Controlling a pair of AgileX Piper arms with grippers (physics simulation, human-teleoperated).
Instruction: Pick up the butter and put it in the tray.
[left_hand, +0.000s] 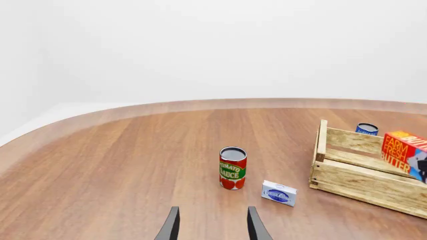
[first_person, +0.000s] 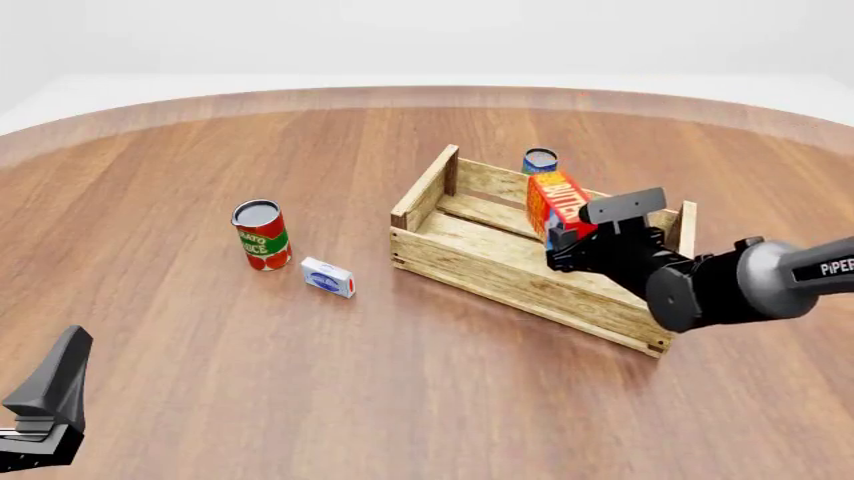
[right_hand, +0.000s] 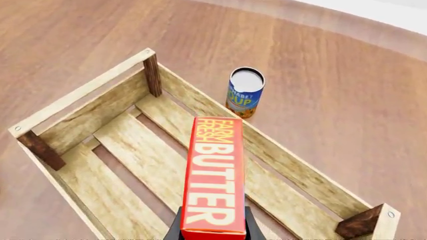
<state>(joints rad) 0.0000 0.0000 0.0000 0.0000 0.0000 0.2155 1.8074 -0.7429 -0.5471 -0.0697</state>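
Observation:
The butter (first_person: 557, 207) is a red carton with white lettering. My right gripper (first_person: 571, 245) is shut on it and holds it above the inside of the tray (first_person: 507, 275), a light wooden slat crate. In the right wrist view the butter (right_hand: 215, 175) hangs over the tray's slatted floor (right_hand: 133, 145), its near end between my fingers. The left wrist view shows the butter (left_hand: 402, 153) at its right edge, above the tray (left_hand: 363, 182). My left gripper (left_hand: 212, 225) is open and empty, low at the table's near left (first_person: 47, 395).
A tomato sauce can (first_person: 262, 235) stands left of the tray, with a small white-blue box (first_person: 327, 277) lying beside it. A blue soup can (first_person: 539, 161) stands just behind the tray's far wall.

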